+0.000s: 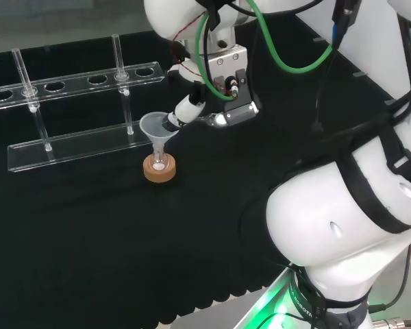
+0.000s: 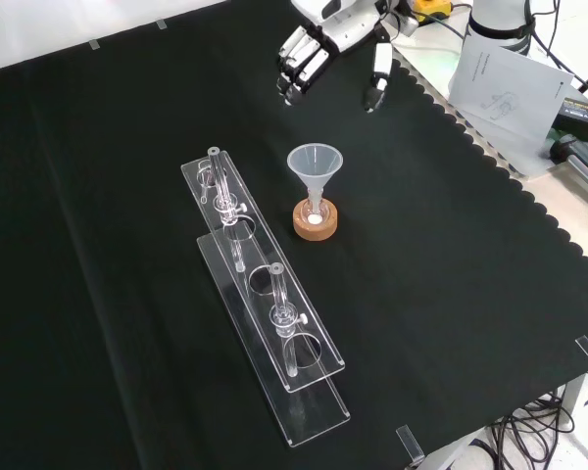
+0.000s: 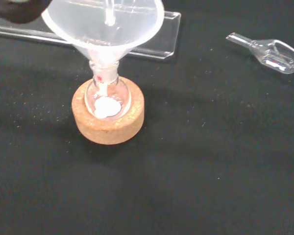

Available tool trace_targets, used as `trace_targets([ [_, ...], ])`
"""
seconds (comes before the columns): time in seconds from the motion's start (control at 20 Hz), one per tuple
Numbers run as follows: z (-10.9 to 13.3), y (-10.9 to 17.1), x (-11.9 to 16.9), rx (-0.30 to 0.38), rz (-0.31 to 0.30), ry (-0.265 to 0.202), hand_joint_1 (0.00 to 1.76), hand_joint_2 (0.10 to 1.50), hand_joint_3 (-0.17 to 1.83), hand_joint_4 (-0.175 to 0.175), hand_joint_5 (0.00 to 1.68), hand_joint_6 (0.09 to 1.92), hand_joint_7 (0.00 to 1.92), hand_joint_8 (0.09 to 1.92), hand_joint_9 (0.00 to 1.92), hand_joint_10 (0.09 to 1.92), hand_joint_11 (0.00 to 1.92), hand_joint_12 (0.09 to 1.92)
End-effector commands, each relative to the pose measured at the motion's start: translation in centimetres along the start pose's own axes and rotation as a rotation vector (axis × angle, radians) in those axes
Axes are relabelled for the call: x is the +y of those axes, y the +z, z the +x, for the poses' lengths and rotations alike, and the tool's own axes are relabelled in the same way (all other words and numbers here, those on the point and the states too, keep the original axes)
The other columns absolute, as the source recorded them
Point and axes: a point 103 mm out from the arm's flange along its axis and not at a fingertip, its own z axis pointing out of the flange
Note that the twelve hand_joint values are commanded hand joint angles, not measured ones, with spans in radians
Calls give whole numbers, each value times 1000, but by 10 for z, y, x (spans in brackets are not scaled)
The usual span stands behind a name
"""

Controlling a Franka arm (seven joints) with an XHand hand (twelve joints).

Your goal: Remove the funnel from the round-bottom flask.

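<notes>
- The desk (image 2: 127,147) is draped in black cloth.
- A cork ring (image 2: 315,221) sits near its middle.
- Left of the cork ring in the front view stands a clear rack (image 2: 265,313).
- A clear scoop (image 3: 269,49) lies near the cork ring.

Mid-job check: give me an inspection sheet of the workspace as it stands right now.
Surface: black cloth, flat, scalloped edge.
Job's things: funnel seated upright in the flask; flask sits in a cork ring with white powder at its bottom.
Clutter: clear test-tube rack beside the flask; small clear scoop lying on the cloth.
Hand: hand above and beyond the funnel in the front view, fingers relaxed, holding nothing.
Cables: green cable looping along the arm.
Surroundings: paper sheet off the cloth's edge.
</notes>
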Motion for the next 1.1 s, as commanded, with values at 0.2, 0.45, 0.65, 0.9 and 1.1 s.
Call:
trace_targets([
  [0.2,21,13,16,-6,55,-36,576,685,225,-6,88,87,0,422,147,783,277,1486],
  [0.45,25,22,28,-15,84,-51,573,692,202,-2,44,87,0,179,64,829,250,1501],
  [0.65,29,25,37,-18,93,-65,571,697,185,1,19,87,0,87,18,858,230,1511],
  [0.9,32,30,44,-26,116,-77,558,694,167,4,0,87,0,87,0,827,220,1514],
  [1.1,34,35,49,-39,133,-82,556,694,156,6,0,87,0,87,0,770,209,1508],
])
